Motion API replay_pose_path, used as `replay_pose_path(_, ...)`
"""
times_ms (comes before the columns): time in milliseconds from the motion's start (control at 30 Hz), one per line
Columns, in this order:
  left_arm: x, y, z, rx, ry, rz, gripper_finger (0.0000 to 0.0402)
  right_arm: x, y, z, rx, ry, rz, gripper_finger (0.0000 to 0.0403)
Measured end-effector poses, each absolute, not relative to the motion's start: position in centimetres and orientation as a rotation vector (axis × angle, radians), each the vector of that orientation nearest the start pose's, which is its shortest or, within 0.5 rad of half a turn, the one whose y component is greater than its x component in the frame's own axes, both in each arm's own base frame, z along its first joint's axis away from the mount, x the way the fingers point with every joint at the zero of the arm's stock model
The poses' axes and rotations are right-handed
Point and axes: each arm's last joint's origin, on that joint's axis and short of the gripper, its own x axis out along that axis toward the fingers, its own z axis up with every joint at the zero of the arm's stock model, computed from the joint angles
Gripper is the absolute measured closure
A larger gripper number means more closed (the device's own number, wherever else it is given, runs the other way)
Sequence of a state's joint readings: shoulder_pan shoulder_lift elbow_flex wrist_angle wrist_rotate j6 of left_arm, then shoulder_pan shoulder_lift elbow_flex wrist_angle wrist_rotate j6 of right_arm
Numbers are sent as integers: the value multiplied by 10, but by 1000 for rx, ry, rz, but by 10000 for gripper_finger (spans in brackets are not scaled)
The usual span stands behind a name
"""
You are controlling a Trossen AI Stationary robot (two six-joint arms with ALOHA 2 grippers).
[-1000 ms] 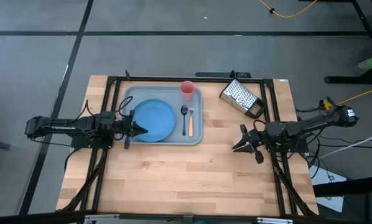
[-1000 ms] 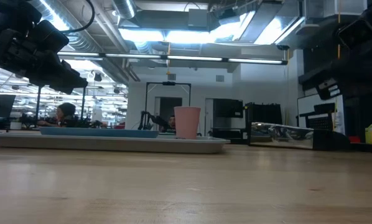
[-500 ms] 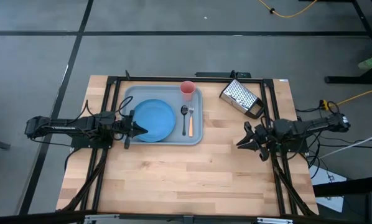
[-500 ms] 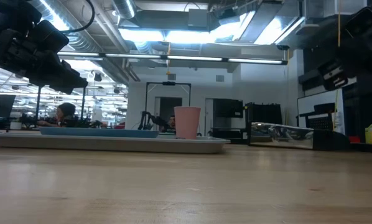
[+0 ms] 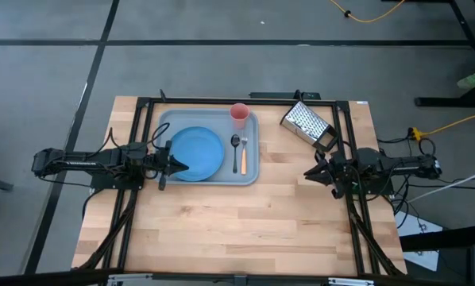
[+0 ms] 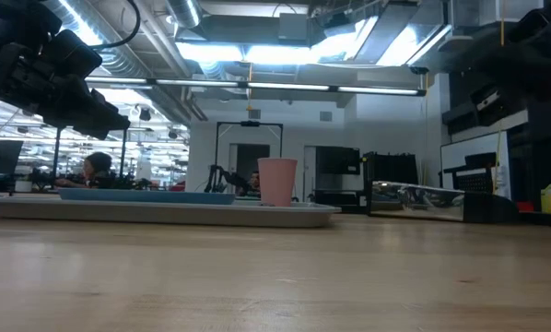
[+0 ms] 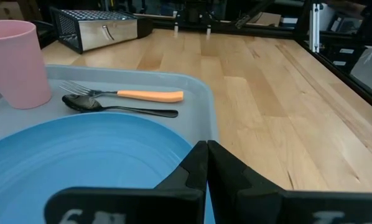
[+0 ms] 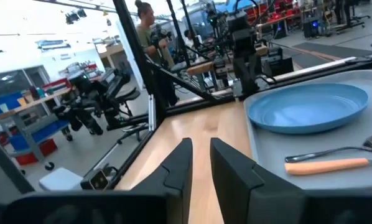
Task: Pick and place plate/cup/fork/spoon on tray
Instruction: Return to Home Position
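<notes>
The grey-blue tray lies at the table's far left-centre. On it rest the bright-blue plate, the pink cup standing upright at its far right corner, the dark spoon and the orange-handled fork, these two side by side right of the plate. My left gripper is shut and empty, and hovers over the plate's near edge. The low view shows my left gripper well above the tray. My right gripper is empty, right of the tray. Its fingers stand a narrow gap apart.
A metal box grater lies on its side at the table's far right, beyond my right gripper. Bare wood spreads across the near half of the table. A person shows in the room behind the table in the right wrist view.
My right gripper has risen and moved a little toward the table's far side. My left gripper and the things on the tray have kept still.
</notes>
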State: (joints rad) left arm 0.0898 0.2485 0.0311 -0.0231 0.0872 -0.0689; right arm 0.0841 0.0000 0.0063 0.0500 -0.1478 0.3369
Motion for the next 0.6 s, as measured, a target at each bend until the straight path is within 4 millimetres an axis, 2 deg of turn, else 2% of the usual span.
replay_pose_path(600,110,7,151,-90,239,11,401,97,12,169,333,-4,233,341)
